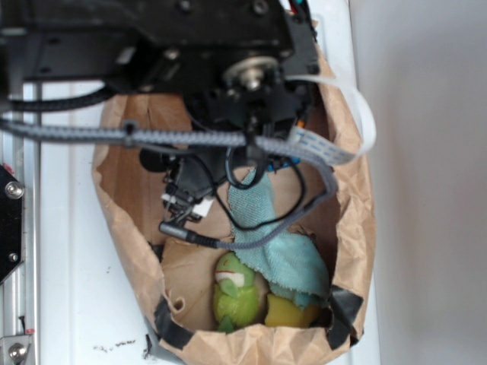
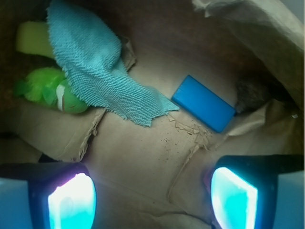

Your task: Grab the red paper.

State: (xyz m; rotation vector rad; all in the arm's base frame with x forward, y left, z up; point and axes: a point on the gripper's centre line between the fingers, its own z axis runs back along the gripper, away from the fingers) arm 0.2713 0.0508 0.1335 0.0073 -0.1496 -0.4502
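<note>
Two glowing fingers (image 2: 71,200) of the hand (image 2: 152,198) stand spread apart, empty, above the brown paper bag's (image 2: 138,157) floor. Inside lie a teal cloth (image 2: 95,67), green plush toy (image 2: 47,90) and blue block (image 2: 204,103); the red paper shows only as a dark sliver beside the right finger in the wrist view.

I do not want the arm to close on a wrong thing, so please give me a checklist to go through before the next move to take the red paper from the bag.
1. Red paper in view: ok; the wrist view shows a dark red sliver of it beside the right finger.
2. Gripper open and empty: ok; jaws apart, nothing held between them.
3. Hidden spots: cannot tell; the teal cloth covers part of the green plush toy and floor, and the arm blocks the exterior view.
4. Wrong things nearby: ok; the blue block lies apart from the fingers.
5. Room by the paper bag wall: cannot tell.
</note>
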